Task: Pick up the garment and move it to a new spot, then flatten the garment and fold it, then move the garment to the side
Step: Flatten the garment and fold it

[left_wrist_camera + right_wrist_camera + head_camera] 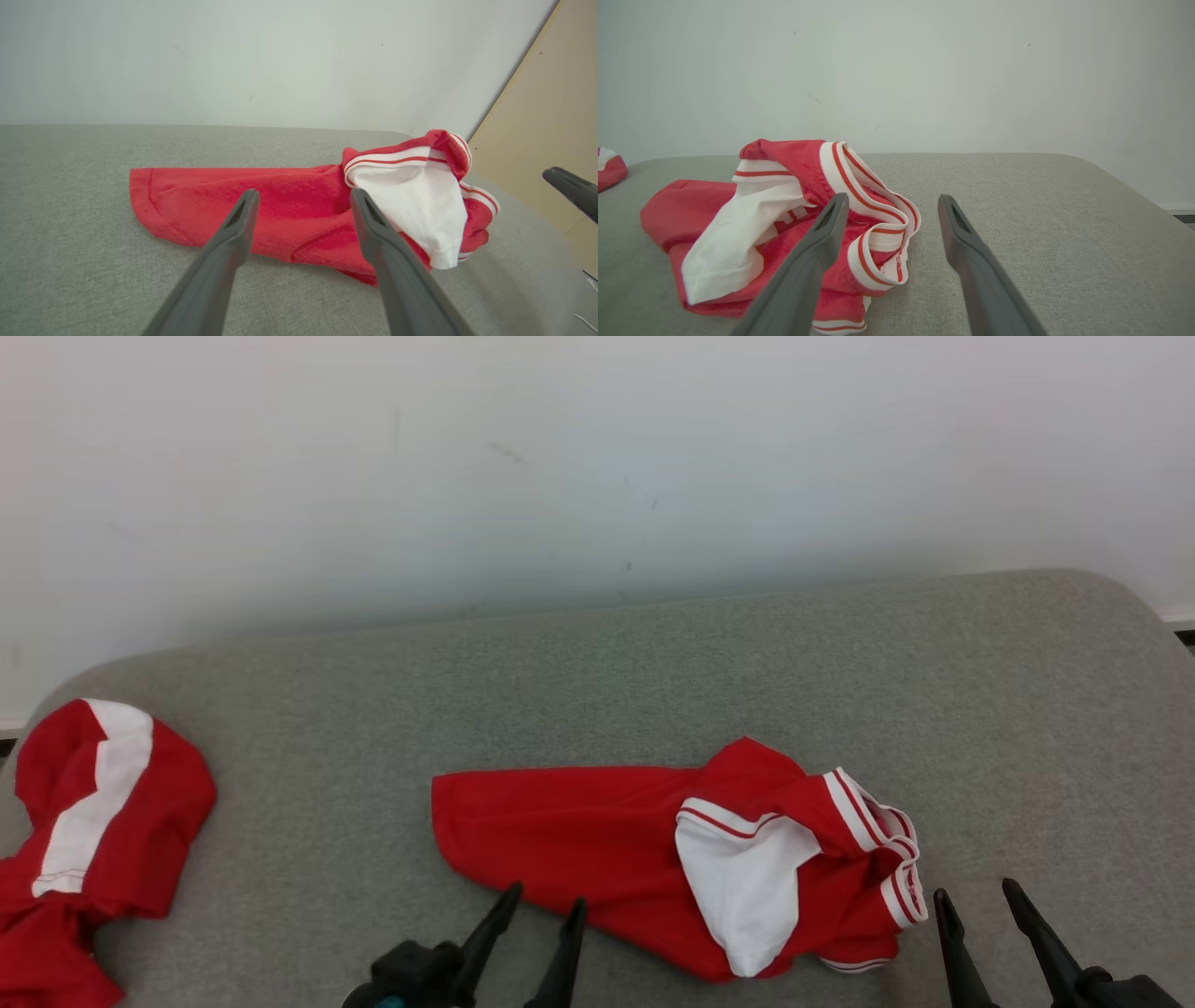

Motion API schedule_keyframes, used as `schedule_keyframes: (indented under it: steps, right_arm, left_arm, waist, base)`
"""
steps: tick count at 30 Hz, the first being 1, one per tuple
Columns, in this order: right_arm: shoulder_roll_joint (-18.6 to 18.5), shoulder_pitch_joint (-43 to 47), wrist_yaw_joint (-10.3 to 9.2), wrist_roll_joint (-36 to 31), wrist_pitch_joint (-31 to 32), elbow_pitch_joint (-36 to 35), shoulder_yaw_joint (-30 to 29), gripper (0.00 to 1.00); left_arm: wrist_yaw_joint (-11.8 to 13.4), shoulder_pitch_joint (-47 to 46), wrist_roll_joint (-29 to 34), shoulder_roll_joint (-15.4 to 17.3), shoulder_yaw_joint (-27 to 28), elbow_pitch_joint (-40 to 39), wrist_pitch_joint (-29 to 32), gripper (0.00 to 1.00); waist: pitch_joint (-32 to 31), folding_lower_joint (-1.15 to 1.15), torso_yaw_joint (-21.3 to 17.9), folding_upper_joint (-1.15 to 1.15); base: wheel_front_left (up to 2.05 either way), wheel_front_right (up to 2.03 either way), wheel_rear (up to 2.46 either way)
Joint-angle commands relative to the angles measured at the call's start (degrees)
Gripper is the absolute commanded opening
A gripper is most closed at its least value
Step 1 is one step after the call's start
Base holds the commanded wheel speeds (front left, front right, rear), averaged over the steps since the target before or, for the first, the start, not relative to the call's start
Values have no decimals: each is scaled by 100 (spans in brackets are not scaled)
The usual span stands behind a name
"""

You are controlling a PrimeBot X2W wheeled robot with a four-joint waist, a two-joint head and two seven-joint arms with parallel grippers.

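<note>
The red garment (579, 840) lies crumpled on the grey padded surface (653, 672), near its front edge and a little right of centre in the head view. Its left part spreads fairly flat, while the right end is bunched, with a white panel (747, 873) turned outward and striped trim (882, 845) heaped beside it. The left gripper (546, 896) hovers at the garment's near hem, fingers apart and holding nothing. It is lined up on the flat red cloth, seemingly so it can pinch that edge. The right gripper (976, 889) sits just beside the bunched end, over bare surface, its fingers likewise spread and empty. Together the two appear to bracket the garment for a two-handed lift. Whether either fingertip touches cloth cannot be told. A second red-and-white garment (103, 803) rests well apart at the far left, probably one set aside. The pickup looks not yet begun
</note>
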Motion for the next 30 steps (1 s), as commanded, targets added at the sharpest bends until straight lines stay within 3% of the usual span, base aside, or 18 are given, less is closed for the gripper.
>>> schedule_keyframes:
  steps: [1, 6, 11, 17, 27, 28, 30]
  right_arm:
    - [-26, -65, -10, 43, 3, -19, -10, 100]
    - [-12, -132, -10, 42, 3, -30, 25, 100]
    - [28, -228, -10, 57, 3, -47, -9, 100]
    - [59, -328, -10, 59, 3, -50, -39, 100]
    - [106, -469, -10, 54, 3, -53, -40, 100]
    - [115, -464, -10, 49, 3, -47, -42, 100]
    - [132, -470, -10, 33, 3, -30, -44, 100]
  left_arm:
    - [-21, -162, -227, 22, -95, 82, 84, 100]
    - [-53, -695, -1484, 22, -861, 357, 574, 100]
    - [-4, -1064, -2235, 26, -1388, 640, 964, 100]
    - [216, -1386, -2566, 26, -1625, 1015, 1190, 100]
    - [147, -1816, -3060, 24, -1781, 1260, 1131, 100]
    - [128, -1849, -3152, 24, -1810, 1286, 1123, 50]
    - [106, -1972, -3203, 22, -1871, 1331, 1069, 0]
  waist:
    - [96, 0, -112, 0]
    - [277, 0, -353, 0]
    - [448, 0, -581, 0]
    - [598, 0, -773, 0]
    - [880, 0, -952, 0]
    - [893, 0, -960, 0]
    - [904, 0, -975, 0]
  base:
    - [0, 0, 0]
    - [0, 0, 0]
    - [0, 0, 0]
    - [0, 0, 0]
    - [0, 0, 0]
    - [0, 0, 0]
    - [0, 0, 0]
